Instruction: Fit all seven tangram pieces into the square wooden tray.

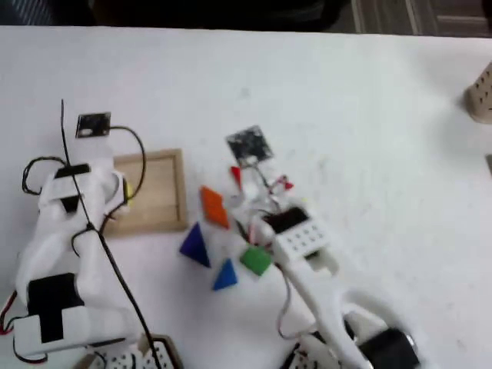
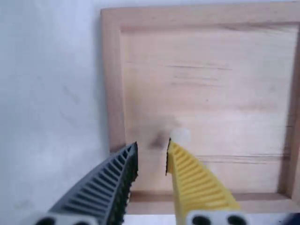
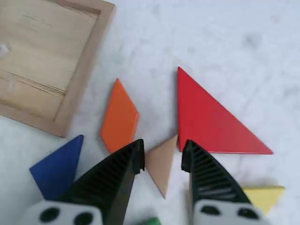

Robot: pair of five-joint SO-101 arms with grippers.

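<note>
Right wrist view — right pincer (image 3: pixel 161 157) agape astride the tan triangle (image 3: pixel 160 169); left pincer (image 2: pixel 151 155) slightly parted, empty, over the tray (image 2: pixel 112 93).

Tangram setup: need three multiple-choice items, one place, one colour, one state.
1. Relative to the tray, the orange piece lies: A inside it; B beside it on the table; C on its rim.
2. The piece between the right claw's tips is: A tan; B green; C blue.
3. The tray floor in the left wrist view is: A bare; B half filled; C full.
Key: 1B, it rests on the table outside the rim; 2A, a tan triangle sits there; 3A, only wood grain shows below the left claw.
</note>
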